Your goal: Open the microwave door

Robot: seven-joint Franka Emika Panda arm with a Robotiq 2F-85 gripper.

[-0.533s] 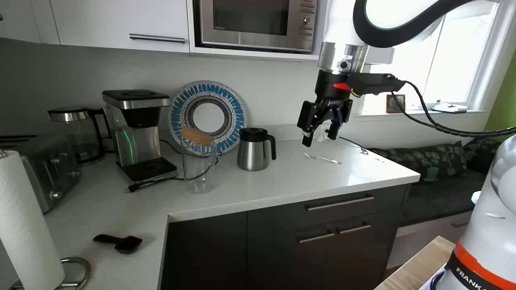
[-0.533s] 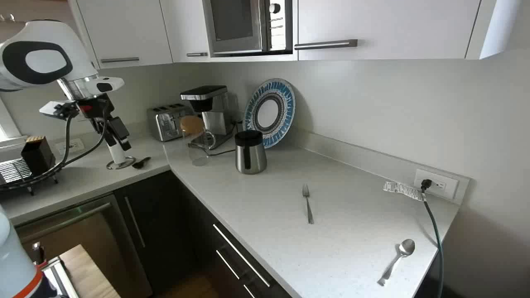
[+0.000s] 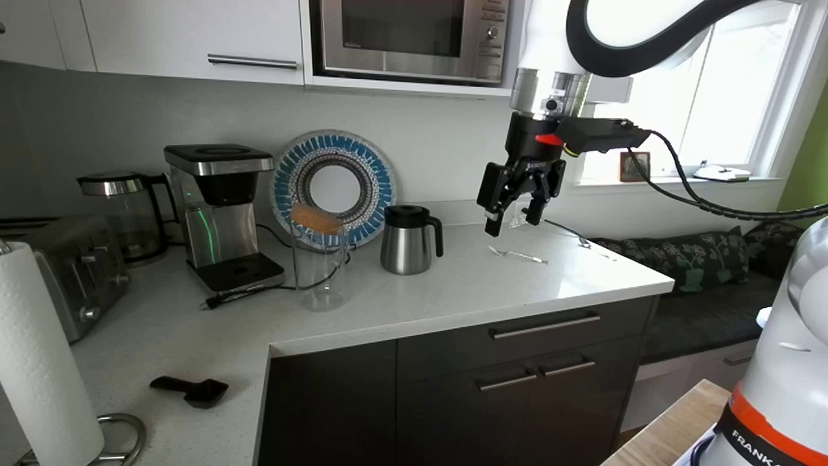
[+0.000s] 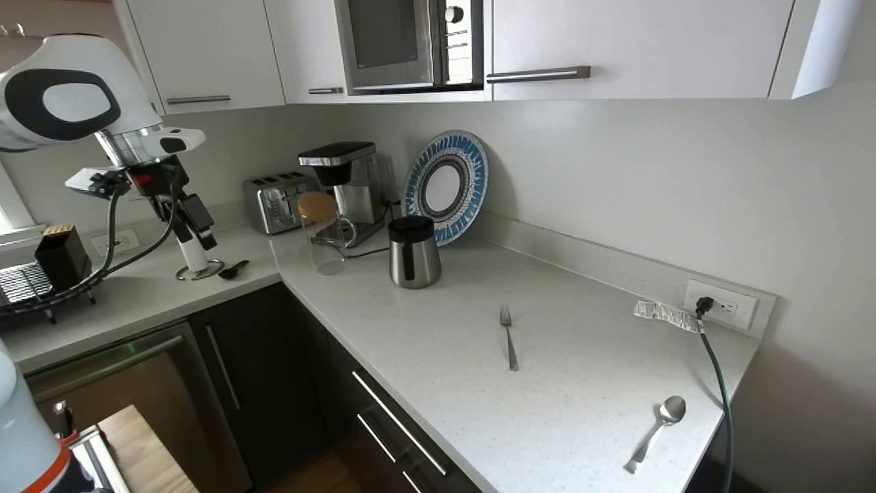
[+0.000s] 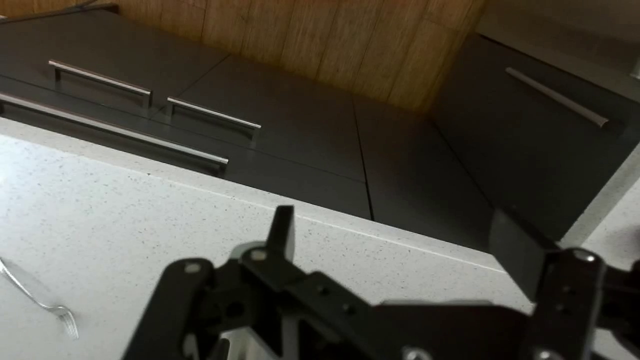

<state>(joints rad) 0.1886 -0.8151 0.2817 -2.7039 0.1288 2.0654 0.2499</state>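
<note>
The microwave door [image 3: 402, 29] has a dark window in a silver steel frame and looks shut beside its narrow control panel [image 3: 491, 42]. Its top is cut off by the upper picture edge. It also shows in an exterior view [image 4: 387, 34] and is out of the wrist view. My gripper [image 3: 513, 220] points down over the counter, below and to the right of the microwave in that view, well apart from the door. It also shows in an exterior view [image 4: 197, 231]. In the wrist view the fingers [image 5: 396, 240] are wide apart with nothing between them.
A steel carafe [image 3: 406, 243], a cork-lidded glass jar [image 3: 320, 278], a coffee maker [image 3: 223, 213] and a patterned plate [image 3: 333, 139] stand below the microwave. White cabinets [image 4: 636, 41] flank it. A fork [image 4: 508, 339] and a spoon [image 4: 657, 431] lie on the counter [image 4: 438, 370].
</note>
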